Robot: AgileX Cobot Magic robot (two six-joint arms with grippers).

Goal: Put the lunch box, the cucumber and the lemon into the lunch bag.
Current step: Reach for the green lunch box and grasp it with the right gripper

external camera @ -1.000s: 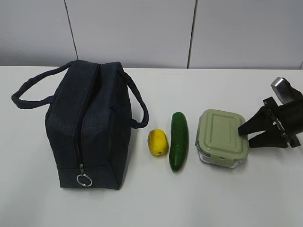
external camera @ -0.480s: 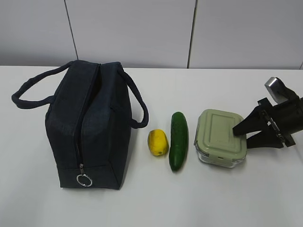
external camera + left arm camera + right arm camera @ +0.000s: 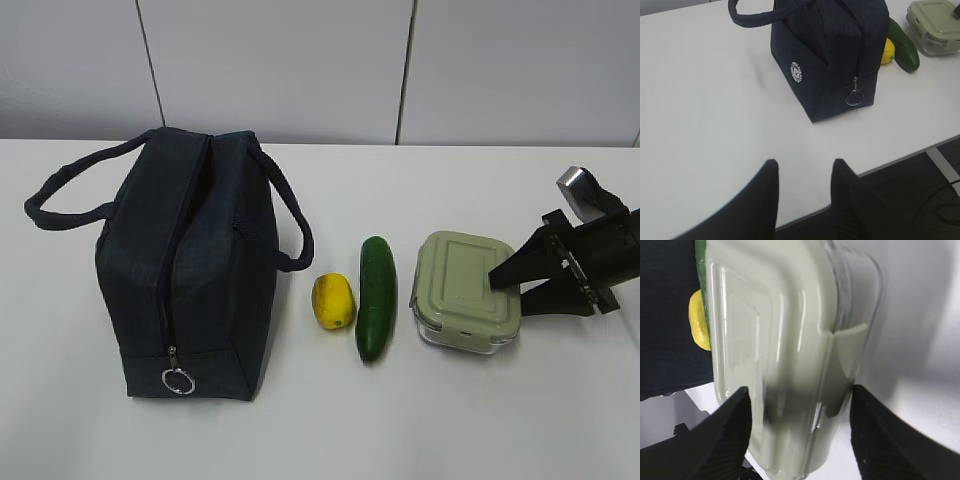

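Jaws: right gripper spread | lunch box edge between them

Right gripper held low with jaws spread; left gripper partly parted.

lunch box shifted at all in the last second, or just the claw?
Yes, slightly. The lunch box slid left toward the cucumber, narrowing the gap between them, with the right claw straddling its right end.
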